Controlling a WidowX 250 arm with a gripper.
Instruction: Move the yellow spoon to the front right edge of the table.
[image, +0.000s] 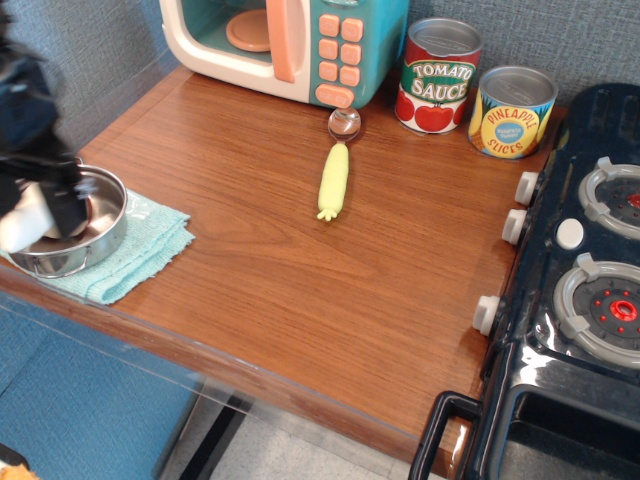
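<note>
observation.image view, entries left to right. Far left: gripper (50, 205), dark and motion-blurred, over a steel bowl (105, 225) that sits on a folded teal cloth (150, 245) at the near-left table edge. A white rounded object (18, 228) shows in the bowl beside the fingers; whether it is touched is not resolvable. Jaw state: wide open, though blur softens the fingertips.

Centre: the yellow spoon (335, 170) lies flat on the table (300, 290), pale corn-shaped handle pointing near, silver bowl pointing far and just in front of the toy microwave (290, 45). Well apart from the gripper. Nothing touches it.

Right of centre, far: tomato sauce can (438, 77), then pineapple slices can (512, 112), both upright. Far right: black toy stove (590, 290) with white knobs along its left face.

Judgement: task not started; step in hand is the reach to the spoon. Suggested approach: rise clear of the bowl rim first, cross right, come down over the mid-handle with jaws across its width, since the handle is chunkier and less slippery than the metal bowl. Keep clear of the microwave front. The goal patch, near-right table corner next to the stove knobs, appears bare; set down short of the edge so the spoon does not tip off.
</note>
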